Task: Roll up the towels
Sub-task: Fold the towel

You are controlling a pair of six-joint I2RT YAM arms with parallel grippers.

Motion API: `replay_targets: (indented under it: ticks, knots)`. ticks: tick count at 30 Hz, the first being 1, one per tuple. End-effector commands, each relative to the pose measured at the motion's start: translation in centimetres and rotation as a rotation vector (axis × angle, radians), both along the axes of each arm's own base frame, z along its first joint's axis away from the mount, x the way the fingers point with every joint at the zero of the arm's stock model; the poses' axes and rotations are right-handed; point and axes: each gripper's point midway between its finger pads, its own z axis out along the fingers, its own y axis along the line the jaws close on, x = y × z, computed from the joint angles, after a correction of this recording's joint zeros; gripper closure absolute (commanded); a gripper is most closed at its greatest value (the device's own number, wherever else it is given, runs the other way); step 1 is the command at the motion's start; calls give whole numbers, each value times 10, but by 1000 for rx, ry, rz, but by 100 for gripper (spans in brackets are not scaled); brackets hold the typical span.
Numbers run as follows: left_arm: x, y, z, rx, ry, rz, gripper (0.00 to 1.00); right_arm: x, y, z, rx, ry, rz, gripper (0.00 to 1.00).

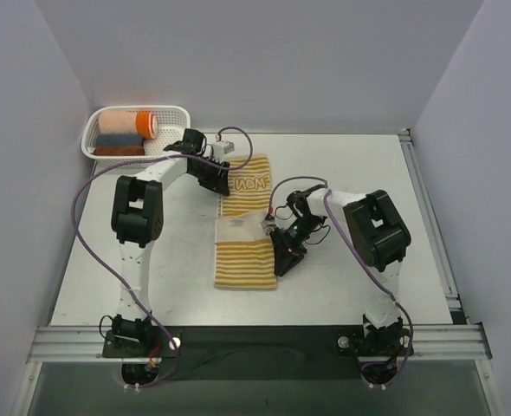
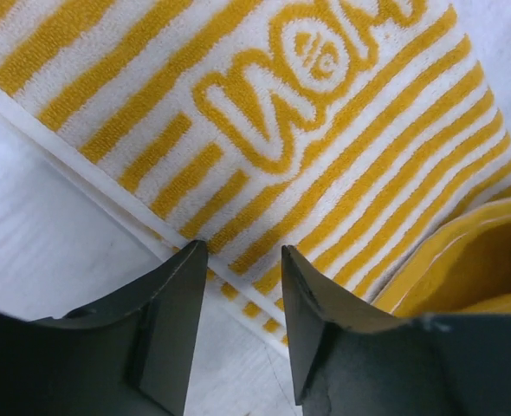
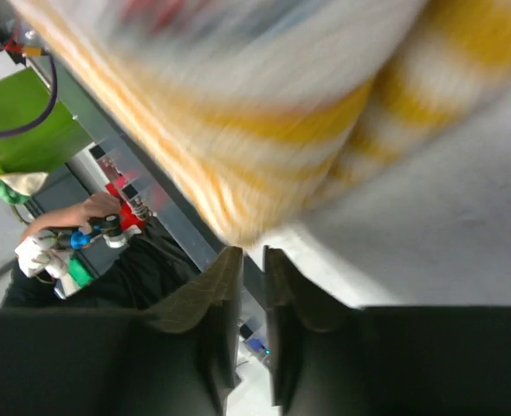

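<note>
Holding, L gripper [image 2: 238,251]: nothing I could see; my fingers [image 2: 164,295] stood partly apart w/ a clear gap, and the towel [image 2: 325,173] edge showed just past the tips.
L gripper spot: at the far-left edge of the towel, by the lettering [image 1: 251,184]; a solid mustard part [image 2: 481,260] curled up just beside the tips.
R gripper [image 3: 251,251]: fingers nearly together, only a thin slit betw. them; I couldn't tell if any cloth was pinched, as the wrist view was too blurred.
R gripper spot: at the towel's right edge, toward the near end, just beside the stripes.
Towel: lay lengthwise mid-table [image 1: 368,173], lettering at the far end, stripes at the near end, pale patch across the middle.
Basket [image 1: 179,113]: white, far-left corner, well apart from the towel; it held a peach-orange roll [image 1: 124,122], a grey-blue roll [image 1: 119,139] and a reddish-brown roll [image 1: 119,150].
</note>
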Motion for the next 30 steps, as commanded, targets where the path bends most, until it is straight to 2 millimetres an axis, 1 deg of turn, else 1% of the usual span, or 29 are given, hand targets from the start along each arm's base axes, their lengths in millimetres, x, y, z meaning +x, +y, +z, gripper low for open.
replay_targets:
  ticks: [1, 2, 3, 4, 5, 6, 7, 8, 9, 10, 11, 12, 13, 14, 15, 16, 17, 18, 19, 20, 21, 22, 23, 24, 26, 27, 28, 29, 30]
  knots:
    - [16, 5, 0, 8, -51, -41, 48, 9, 2, 44, 110, -59, -42, 73]
    - [18, 4, 12, -27, -56, -35, 45, 19, -2, 48, 116, -81, -70, 73]
    - [18, -1, 35, -85, -81, -52, 40, 29, -5, 58, 133, -124, -92, 72]
    - [17, -1, 48, -114, -95, -58, 38, 38, -7, 64, 144, -152, -115, 72]
    - [16, 4, 61, -142, -108, -52, 36, 46, -8, 71, 154, -179, -136, 72]
    - [11, 2, 91, -187, -151, -70, 34, 67, -9, 86, 182, -261, -170, 70]
    - [4, 5, 95, -200, -152, -71, 31, 78, -10, 90, 166, -304, -187, 65]
    - [1, 10, 104, -213, -162, -62, 30, 87, -9, 95, 170, -351, -187, 61]
    - [-6, 11, 129, -234, -210, -73, 29, 100, -1, 108, 183, -399, -195, 58]
    - [-19, 15, 122, -236, -186, -68, 26, 109, 4, 113, 184, -418, -198, 54]
    - [-24, 21, 127, -239, -199, -65, 25, 115, 9, 115, 187, -428, -197, 54]
    - [-34, 25, 142, -242, -236, -67, 24, 120, 19, 109, 190, -410, -194, 54]
    - [-39, 28, 144, -239, -252, -67, 23, 134, 29, 121, 217, -444, -197, 54]
    - [-54, 34, 131, -223, -239, -80, 22, 139, 37, 123, 224, -423, -216, 54]
    - [-60, 41, 141, -204, -286, -84, 21, 145, 47, 117, 243, -397, -216, 55]
    - [-64, 46, 140, -188, -305, -92, 21, 150, 60, 125, 272, -407, -204, 58]
    - [-76, 52, 127, -162, -304, -112, 21, 152, 68, 127, 282, -392, -208, 59]
    - [-80, 61, 136, -151, -341, -109, 21, 156, 75, 115, 273, -375, -207, 59]
    - [-87, 66, 133, -132, -356, -136, 21, 158, 84, 115, 281, -380, -195, 60]
    - [-100, 69, 135, -119, -370, -152, 21, 160, 87, 108, 272, -368, -196, 60]
    - [-109, 70, 132, -106, -377, -177, 22, 165, 87, 90, 240, -354, -205, 60]
    - [-122, 71, 129, -94, -369, -204, 22, 166, 88, 82, 227, -346, -207, 61]
    - [-130, 71, 127, -59, -409, -261, 22, 168, 86, 72, 212, -332, -212, 62]
    - [-148, 71, 121, -37, -415, -294, 22, 169, 82, 55, 183, -313, -215, 63]
    - [-170, 59, 112, 9, -458, -405, 21, 170, 72, 32, 127, -307, -220, 66]
    - [-187, 56, 106, 27, -471, -449, 21, 170, 68, 17, 101, -299, -212, 70]
    - [-203, 40, 100, 42, -497, -550, 21, 169, 65, 9, 79, -296, -212, 71]
    - [-211, 38, 94, 84, -511, -592, 21, 167, 62, 4, 71, -283, -213, 72]
    - [-221, 31, 96, 103, -549, -641, 21, 166, 61, -4, 61, -269, -212, 75]
